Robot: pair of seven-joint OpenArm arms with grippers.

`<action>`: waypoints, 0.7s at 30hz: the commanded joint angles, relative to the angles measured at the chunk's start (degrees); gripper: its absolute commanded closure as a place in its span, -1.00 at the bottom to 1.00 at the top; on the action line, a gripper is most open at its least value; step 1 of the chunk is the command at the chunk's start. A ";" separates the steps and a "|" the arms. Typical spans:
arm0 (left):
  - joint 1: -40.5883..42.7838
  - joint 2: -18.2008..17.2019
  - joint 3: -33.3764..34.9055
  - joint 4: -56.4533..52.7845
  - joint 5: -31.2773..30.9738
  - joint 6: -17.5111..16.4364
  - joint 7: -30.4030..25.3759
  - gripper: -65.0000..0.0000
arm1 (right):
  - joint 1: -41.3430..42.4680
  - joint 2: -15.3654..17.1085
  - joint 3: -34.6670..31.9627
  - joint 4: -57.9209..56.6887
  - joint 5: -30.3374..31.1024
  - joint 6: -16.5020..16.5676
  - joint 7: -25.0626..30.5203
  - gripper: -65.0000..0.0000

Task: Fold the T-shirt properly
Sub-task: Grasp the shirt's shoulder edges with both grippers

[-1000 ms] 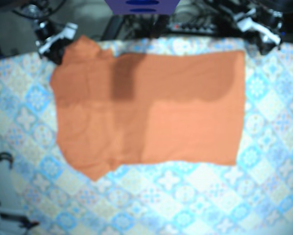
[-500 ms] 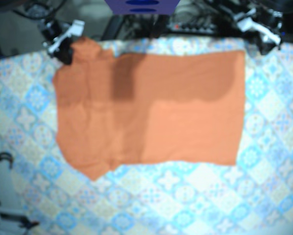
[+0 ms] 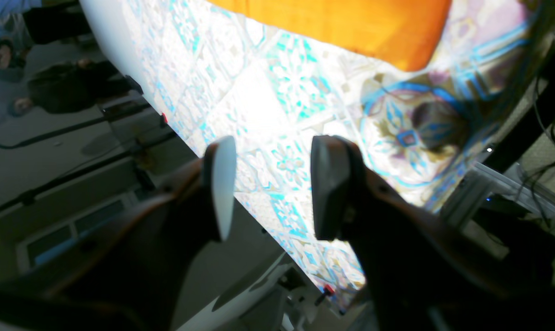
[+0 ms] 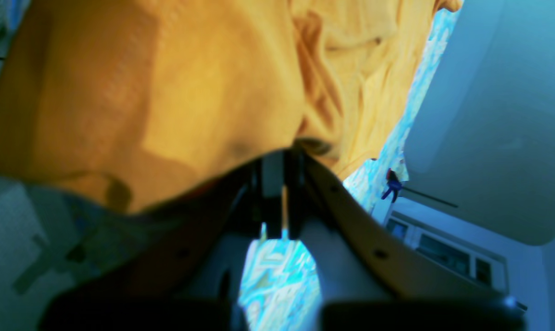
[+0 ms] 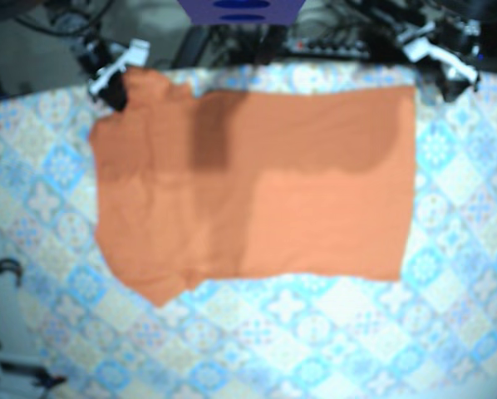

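We read the T-shirt (image 5: 257,183) as lying flat on the patterned tablecloth (image 5: 315,332), filling the middle and far half of the table in the base view, w/ bare cloth showing round it. Progress, as we judge it: early. No clear fold shows yet. A darker band runs along the far side and the near-right part looks lighter, but that's just shadow and light, not a second layer. The garment is a wide slab, not a compact packet, and the end on that view's left is ragged, w/ one peak at the far corner and another at the near corner. Left to do, prob: bring that uneven end in, fold across at least once, square up. Long axis runs left-right across the base view, approx parallel to the far table edge. The straight clean edge faces that view's right, the irregular end its left. We can't tell collar from hem, too blurred. The right gripper (image 4: 282,158) is at the far-left peak, jaws pressed nearly together w/ a thin sliver of orange fabric btwn them, so we take it as pinching the shirt corner. The left gripper (image 3: 275,151) hangs by the far-right corner, jaws partway apart, nothing btwn them, only tablecloth below. The shirt's corner is near but apart from it.
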 commanded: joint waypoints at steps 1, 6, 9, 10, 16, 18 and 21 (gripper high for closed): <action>0.67 -0.22 -0.19 0.58 -0.04 0.91 0.16 0.20 | 0.76 0.30 -0.96 -0.84 -1.52 4.85 -0.66 1.00; -2.49 0.48 1.40 -1.71 -1.27 0.82 0.16 0.20 | 1.03 0.30 -1.40 -1.45 -1.52 4.85 -0.66 1.00; -4.43 0.66 1.66 -4.52 -1.62 -1.99 0.16 0.20 | 1.03 0.30 -1.40 -1.45 -1.52 4.85 -0.75 1.00; -5.57 0.66 2.54 -5.84 -1.62 -2.87 0.16 0.20 | 1.03 0.30 -1.31 -1.45 -1.52 4.85 -0.75 1.00; -9.97 0.66 4.74 -13.67 -1.62 -3.22 0.16 0.20 | 1.03 0.48 -0.96 -1.45 -1.52 4.85 -0.75 1.00; -11.29 0.57 5.26 -15.95 -1.62 -3.22 0.16 0.20 | 1.03 0.48 -0.87 -1.45 -1.52 4.85 -0.75 1.00; -13.13 0.48 5.26 -18.32 -1.62 -3.22 0.07 0.20 | 1.03 0.48 -0.87 -1.45 -1.52 4.85 -0.75 1.00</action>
